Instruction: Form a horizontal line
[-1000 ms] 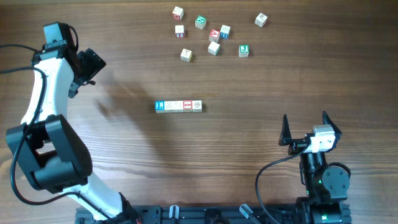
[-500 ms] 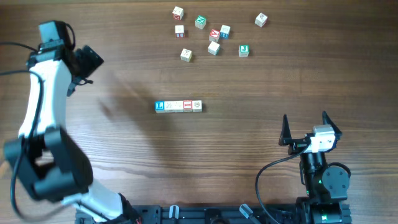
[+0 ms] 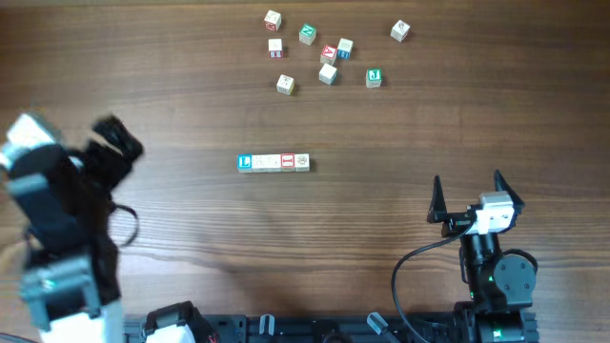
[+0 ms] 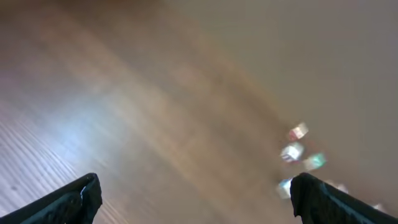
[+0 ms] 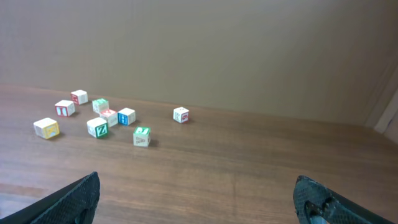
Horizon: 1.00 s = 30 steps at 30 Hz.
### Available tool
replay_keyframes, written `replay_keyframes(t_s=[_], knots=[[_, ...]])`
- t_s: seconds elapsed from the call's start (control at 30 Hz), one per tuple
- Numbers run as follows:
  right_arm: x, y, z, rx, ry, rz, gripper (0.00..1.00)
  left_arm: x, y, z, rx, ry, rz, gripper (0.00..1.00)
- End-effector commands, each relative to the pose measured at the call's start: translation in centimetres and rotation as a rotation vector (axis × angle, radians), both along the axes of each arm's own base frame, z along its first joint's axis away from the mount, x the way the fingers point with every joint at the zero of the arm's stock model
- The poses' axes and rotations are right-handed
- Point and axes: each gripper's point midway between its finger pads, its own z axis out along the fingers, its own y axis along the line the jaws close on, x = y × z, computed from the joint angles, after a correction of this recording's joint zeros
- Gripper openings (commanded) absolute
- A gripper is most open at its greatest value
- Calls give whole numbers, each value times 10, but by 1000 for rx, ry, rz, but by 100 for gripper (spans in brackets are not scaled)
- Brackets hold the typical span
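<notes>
While the left end effector (image 4: 194, 186) and the right end effector (image 3: 467, 186) both stand wide apart and hold nothing, the horizontal line (image 3: 274, 163) sits on the desk (image 3: 172, 86), nearer the robot than the loose cubes (image 3: 328, 73). It is four tiny cubes touching in a row: blue, pale, red, pale. There are nine loose cubes.

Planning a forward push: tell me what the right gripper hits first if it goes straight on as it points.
Probably nothing. The right gripper points up the bare table, and the loose cubes lie left of its line, the nearest lone cube only slightly. Depth is unclear.
</notes>
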Motion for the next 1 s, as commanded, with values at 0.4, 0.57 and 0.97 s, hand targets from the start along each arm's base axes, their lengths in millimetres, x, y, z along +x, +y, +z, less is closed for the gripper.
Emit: replay_keyframes(t_s=[0.4, 0.57, 0.97], knots=[[-1, 2, 2, -14, -11, 12, 100, -113, -29, -149, -94, 353, 6, 100], [-1, 2, 2, -14, -11, 12, 100, -79, -15, -127, 0, 76, 27, 100], [-1, 2, 2, -14, -11, 12, 100, -20, -26, -138, 92, -366, -71, 100]])
